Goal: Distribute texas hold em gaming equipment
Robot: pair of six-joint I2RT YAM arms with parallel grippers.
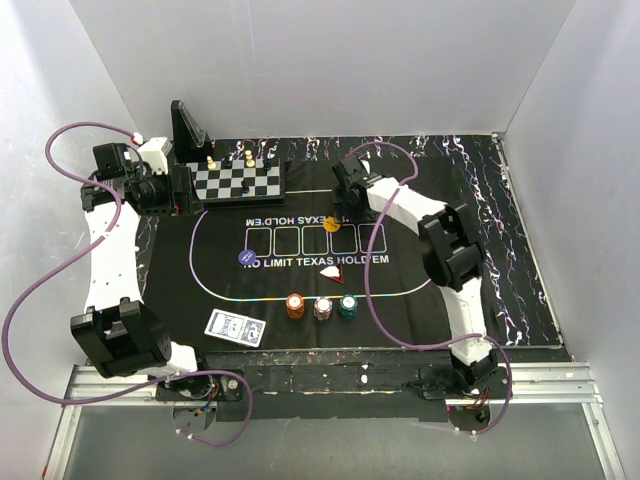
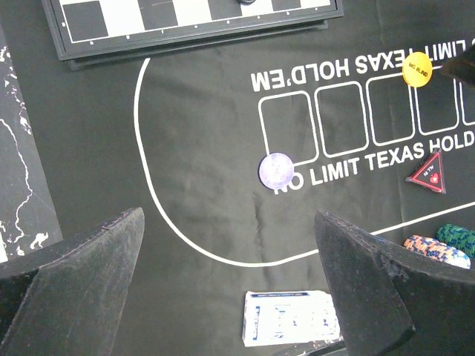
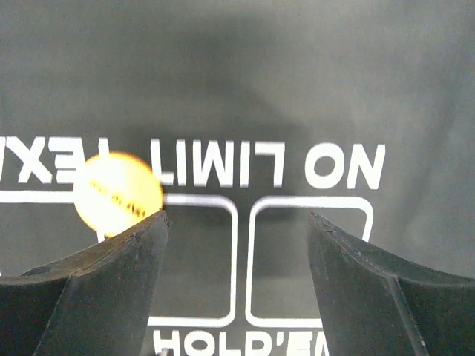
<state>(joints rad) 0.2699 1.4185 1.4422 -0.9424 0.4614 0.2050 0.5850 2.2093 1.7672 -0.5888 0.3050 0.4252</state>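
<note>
Right wrist, round yellow disc [image 3: 117,194], matte mat [image 3: 297,89]

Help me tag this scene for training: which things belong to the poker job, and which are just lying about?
Poker job: chip stacks, playing cards, yellow disc, blue disc, red triangle marker.
Lying about: chessboard, chess pieces.

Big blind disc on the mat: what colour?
The disc is yellow; clearest in the left wrist view.

Even diffuse light, soft shadows, close-up blur on the yellow disc [image 3: 117,194]
</note>
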